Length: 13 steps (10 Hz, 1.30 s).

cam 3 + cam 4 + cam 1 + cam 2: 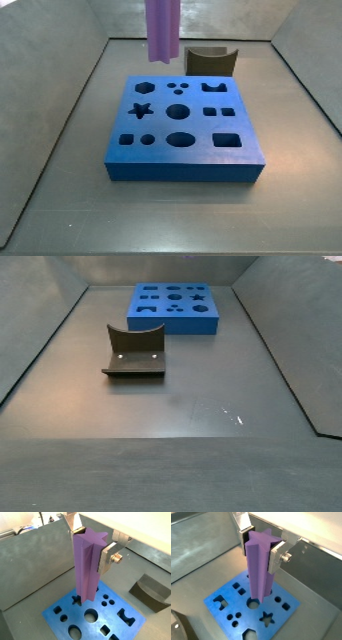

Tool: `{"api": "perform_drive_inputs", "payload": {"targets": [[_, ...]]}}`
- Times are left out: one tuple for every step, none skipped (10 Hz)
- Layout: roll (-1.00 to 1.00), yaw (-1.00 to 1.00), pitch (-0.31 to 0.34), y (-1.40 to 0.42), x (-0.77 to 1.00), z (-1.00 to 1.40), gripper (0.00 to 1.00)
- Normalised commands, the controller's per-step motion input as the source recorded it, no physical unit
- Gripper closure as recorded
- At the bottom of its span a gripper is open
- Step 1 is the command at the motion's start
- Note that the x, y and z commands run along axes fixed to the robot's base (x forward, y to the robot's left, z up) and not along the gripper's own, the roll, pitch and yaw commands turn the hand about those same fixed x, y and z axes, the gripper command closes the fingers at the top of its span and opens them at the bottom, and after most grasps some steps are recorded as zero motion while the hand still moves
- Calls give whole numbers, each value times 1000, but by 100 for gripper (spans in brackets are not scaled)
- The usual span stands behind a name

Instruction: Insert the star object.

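The star object is a tall light purple peg with ridged sides, seen in both wrist views. My gripper is shut on its upper end, one silver finger on each side. The peg hangs upright above the blue holed block, clear of its top face. In a side view the peg comes down from the upper edge over the far part of the block; the gripper is out of that view. The star hole is open.
A dark olive arch-shaped block stands behind the blue block and shows in a wrist view. In a side view it lies on the grey floor in front of the blue block. Grey walls enclose the floor.
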Motion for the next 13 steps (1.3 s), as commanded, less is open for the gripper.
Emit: {"api": "perform_drive_inputs", "payload": {"targets": [[0, -957, 0, 91, -180, -603, 100], [0, -957, 0, 91, -189, -717, 100], [-21, -951, 0, 86, -220, -780, 100], [-71, -917, 0, 37, -240, -851, 100], [-129, -826, 0, 0, -117, -737, 100], [-4, -771, 0, 0, -66, -457, 100], [101, -594, 130, 0, 0, -74, 100], [154, -394, 110, 0, -46, -89, 100], [110, -229, 121, 0, -117, -231, 100], [136, -217, 86, 0, -77, -263, 100], [147, -54, 113, 0, -23, -251, 100], [160, 143, 100, -6, 0, -274, 100], [194, 237, 91, -3, 23, -257, 100]]}}
